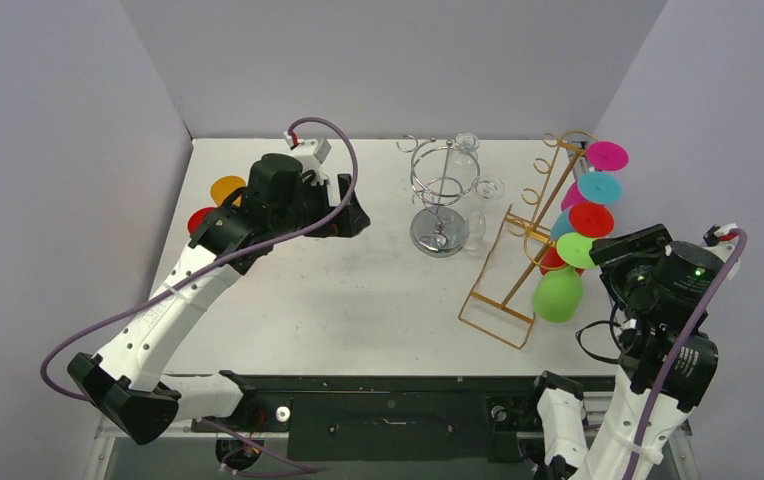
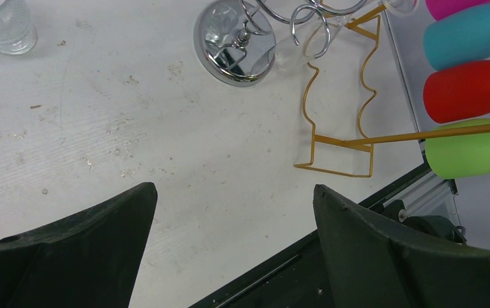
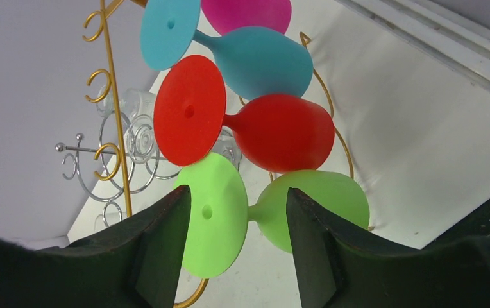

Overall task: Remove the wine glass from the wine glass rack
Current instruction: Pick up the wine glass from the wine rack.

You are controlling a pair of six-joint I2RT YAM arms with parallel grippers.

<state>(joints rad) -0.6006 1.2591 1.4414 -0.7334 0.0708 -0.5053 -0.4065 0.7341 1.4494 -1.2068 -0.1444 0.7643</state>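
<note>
- The right gripper (image 3: 237, 192) is at the lowest glass on the gold rack (image 2: 422, 133); its jaws stand roughly half apart (neither wide nor pinched).
- The green wine glass (image 3: 322, 202) hangs upside down on that rack; its foot and stem lie between the gripper's two fingers; the foot is close against one finger (image 3: 159, 244) and the bowl is just past the other. Whether either pad touches the glass cannot be told.
- Just above this gripper in its wrist view are the red glass (image 3: 281, 131), then the teal glass (image 3: 261, 61), then the magenta glass (image 3: 245, 13), all in line on the same rack.
- Beyond the gripper, behind the gold wire, is the chrome rack (image 2: 236, 42) (it holds clear glasses).
- The left gripper (image 2: 233, 192) is spread wide, with nothing between its fingers; it hangs over the white table (image 2: 165, 128). The chrome rack's base is ahead of it; the green wine glass is ahead and off to one side, well apart.
</note>
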